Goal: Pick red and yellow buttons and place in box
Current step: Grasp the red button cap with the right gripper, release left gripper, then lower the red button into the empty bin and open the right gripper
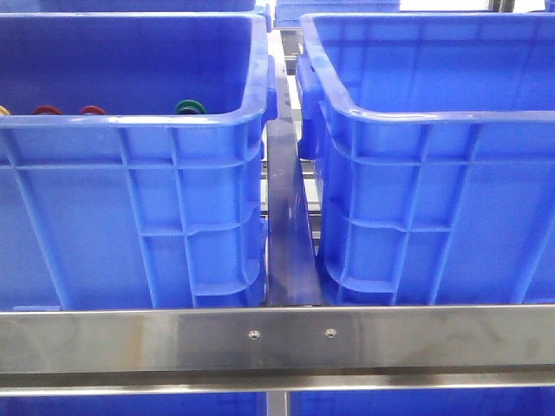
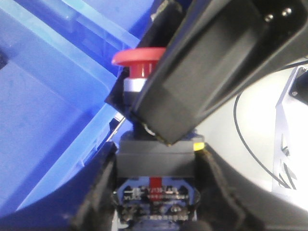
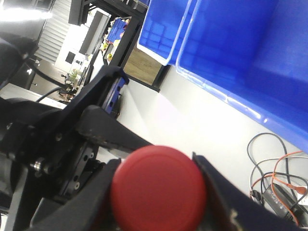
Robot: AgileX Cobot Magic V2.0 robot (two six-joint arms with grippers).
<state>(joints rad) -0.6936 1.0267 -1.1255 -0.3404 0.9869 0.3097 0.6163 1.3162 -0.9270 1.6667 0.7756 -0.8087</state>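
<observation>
Two pincer-held red buttons (image 3: 159,190), wrist views only.

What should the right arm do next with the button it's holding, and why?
Probably carry it over an open blue crate before releasing. The right gripper is shut on a red button cap, and its wrist view shows crate walls and pale floor behind it, not a crate interior.

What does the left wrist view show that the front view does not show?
Only the left wrist view shows the left end effector shut on a red button with its dark body. Only the front view shows two blue crates side by side, the left crate holding red caps and a green cap, behind a metal rail. Both show blue crate walls.
</observation>
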